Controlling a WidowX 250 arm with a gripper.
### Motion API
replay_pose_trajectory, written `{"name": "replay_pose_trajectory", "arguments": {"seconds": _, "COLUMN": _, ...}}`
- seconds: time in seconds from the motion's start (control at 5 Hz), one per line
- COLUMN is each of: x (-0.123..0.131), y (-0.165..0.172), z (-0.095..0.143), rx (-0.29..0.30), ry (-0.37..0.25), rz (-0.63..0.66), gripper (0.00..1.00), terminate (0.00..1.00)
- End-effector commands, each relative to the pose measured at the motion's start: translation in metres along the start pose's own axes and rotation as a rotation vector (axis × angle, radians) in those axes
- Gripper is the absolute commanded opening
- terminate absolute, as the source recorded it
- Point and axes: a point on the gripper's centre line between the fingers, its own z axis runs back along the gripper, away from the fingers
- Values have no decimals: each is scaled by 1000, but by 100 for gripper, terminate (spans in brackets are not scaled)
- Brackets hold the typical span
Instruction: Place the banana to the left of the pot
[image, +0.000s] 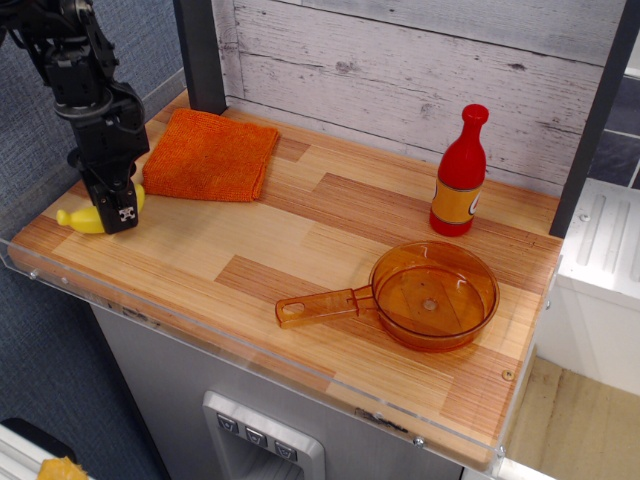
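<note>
At the near left corner of the counter (250, 255), gripper (122, 215) sits over the banana (82, 219), apparently clamped on it; fingers mostly hide the contact, so grip depth is uncertain. Pot (435, 294) lies well apart at the near right, handle pointing left. Orange cloth (208, 155) just beside gripper. Risk: smooth curved banana may pivot or slip out during transfer if held off-centre; a low carry could knock the handle.

One banana (82, 219); one pot (432, 295); one red bottle (459, 175); one orange cloth (211, 154).
</note>
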Motion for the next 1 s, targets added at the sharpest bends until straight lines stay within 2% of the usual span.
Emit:
{"name": "replay_pose_trajectory", "arguments": {"seconds": 0.0, "x": 12, "y": 5, "z": 13, "rx": 27, "ry": 5, "rz": 19, "gripper": 0, "terminate": 0}}
{"name": "replay_pose_trajectory", "arguments": {"seconds": 0.2, "x": 18, "y": 0, "z": 24, "rx": 12, "ry": -2, "rz": 40, "gripper": 0, "terminate": 0}}
{"name": "replay_pose_trajectory", "arguments": {"seconds": 0.4, "x": 33, "y": -13, "z": 40, "rx": 24, "ry": -11, "rz": 29, "gripper": 0, "terminate": 0}}
{"name": "replay_pose_trajectory", "arguments": {"seconds": 0.6, "x": 60, "y": -29, "z": 54, "rx": 51, "ry": -87, "rz": 37, "gripper": 0, "terminate": 0}}
{"name": "replay_pose_trajectory", "arguments": {"seconds": 0.8, "x": 85, "y": -51, "z": 63, "rx": 51, "ry": -124, "rz": 1, "gripper": 0, "terminate": 0}}
